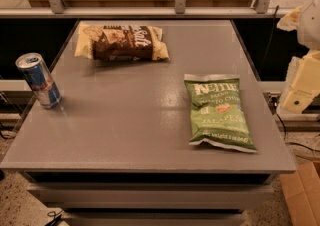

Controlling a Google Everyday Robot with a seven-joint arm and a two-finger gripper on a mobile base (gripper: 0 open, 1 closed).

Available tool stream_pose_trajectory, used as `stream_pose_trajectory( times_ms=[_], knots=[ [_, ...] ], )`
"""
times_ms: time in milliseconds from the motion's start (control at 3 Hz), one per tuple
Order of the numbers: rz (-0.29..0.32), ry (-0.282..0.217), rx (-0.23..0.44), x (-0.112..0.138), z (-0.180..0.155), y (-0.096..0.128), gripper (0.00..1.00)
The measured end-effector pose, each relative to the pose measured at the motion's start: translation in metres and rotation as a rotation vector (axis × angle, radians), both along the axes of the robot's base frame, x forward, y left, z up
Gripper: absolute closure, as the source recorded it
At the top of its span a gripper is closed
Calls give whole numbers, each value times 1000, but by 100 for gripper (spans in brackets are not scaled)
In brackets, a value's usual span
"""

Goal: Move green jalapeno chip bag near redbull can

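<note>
Off table's right, gripper, grip unclear, green jalapeno chip bag nearby, redbull can left edge

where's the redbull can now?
Camera view: the redbull can stands upright at the left edge of the table, forward-left of the brown-and-cream chip bag, across from the green jalapeno chip bag on the right. The gripper is beyond the table's right edge.

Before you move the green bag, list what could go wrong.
The slim blue-and-silver metal can stands upright near the left edge of the grey table; a bag pushed into it may topple it.
The flat green crinkly chip bag lies flat near the right front edge; a poor grasp may nudge it over.
The cream hand sits off the table's right side, far from the can.
</note>
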State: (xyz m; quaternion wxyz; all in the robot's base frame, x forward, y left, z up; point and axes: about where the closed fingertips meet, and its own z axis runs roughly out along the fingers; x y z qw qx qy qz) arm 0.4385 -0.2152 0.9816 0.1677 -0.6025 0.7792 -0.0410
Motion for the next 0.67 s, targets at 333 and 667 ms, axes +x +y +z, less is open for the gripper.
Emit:
stream_pose_trajectory(
  times_ms=[333, 667],
  knots=[
    [0, 0, 0, 0, 0, 0, 0],
    [-14, 0, 0, 1, 1, -2, 0]
  ],
)
